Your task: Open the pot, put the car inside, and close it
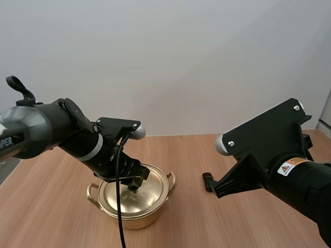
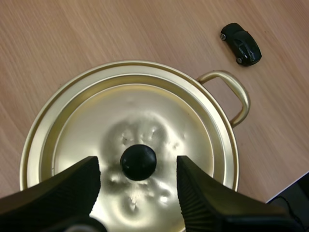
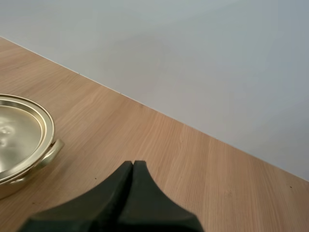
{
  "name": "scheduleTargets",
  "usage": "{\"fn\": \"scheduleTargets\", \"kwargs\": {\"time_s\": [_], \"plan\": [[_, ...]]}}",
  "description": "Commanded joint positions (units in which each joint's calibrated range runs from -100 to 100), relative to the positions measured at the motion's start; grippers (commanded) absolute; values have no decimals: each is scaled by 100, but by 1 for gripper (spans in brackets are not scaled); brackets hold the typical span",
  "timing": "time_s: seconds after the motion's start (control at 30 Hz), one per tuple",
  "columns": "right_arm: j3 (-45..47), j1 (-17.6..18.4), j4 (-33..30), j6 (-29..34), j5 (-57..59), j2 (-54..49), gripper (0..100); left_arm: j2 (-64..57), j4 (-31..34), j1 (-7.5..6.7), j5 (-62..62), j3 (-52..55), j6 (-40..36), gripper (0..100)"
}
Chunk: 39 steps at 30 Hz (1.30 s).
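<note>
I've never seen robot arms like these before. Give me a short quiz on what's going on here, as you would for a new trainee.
1. True or false: the lid sits on the pot.
2. Where is the toy car?
A. Inside the pot
B. On the table, beside a pot handle
C. On top of the lid
3. Fill in: the left gripper hangs open over the lid's black ____.

Key: 1 true; 2 B; 3 knob.
</note>
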Motion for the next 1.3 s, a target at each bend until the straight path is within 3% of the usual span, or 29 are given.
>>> {"fn": "scheduleTargets", "kwargs": {"time_s": [0.0,0.07,0.13,0.23,0.43,0.67,0.7,0.83,0.9,1.1,1.27], "plan": [[-1,-3,-1,2,31,-1,0,189,4,3,-83,4,60,78],[-1,-3,-1,2,54,-1,0,364,-8,3,-182,4,109,73],[-1,-3,-1,-35,58,-1,0,449,-8,3,-345,4,120,56],[-1,-3,-1,-34,75,-1,0,448,-8,3,-374,4,304,0],[124,-3,216,24,14,266,0,55,-169,3,-188,-378,336,0],[-126,-3,298,24,-712,2061,0,-1269,-760,3,197,-1323,59,0],[-212,-3,333,24,-753,2419,6,-1513,-773,3,197,-1467,-41,0],[-680,-3,617,33,-931,3810,58,-2415,-785,3,197,-1940,-249,0],[-922,-3,639,47,-1008,4525,75,-2765,-760,42,197,-2110,-315,0],[-1466,-3,712,77,-1015,6228,76,-3380,-755,334,228,-2500,-584,0],[-1750,-3,905,14,-1065,7037,76,-3416,-862,505,346,-2639,-595,0]]}}
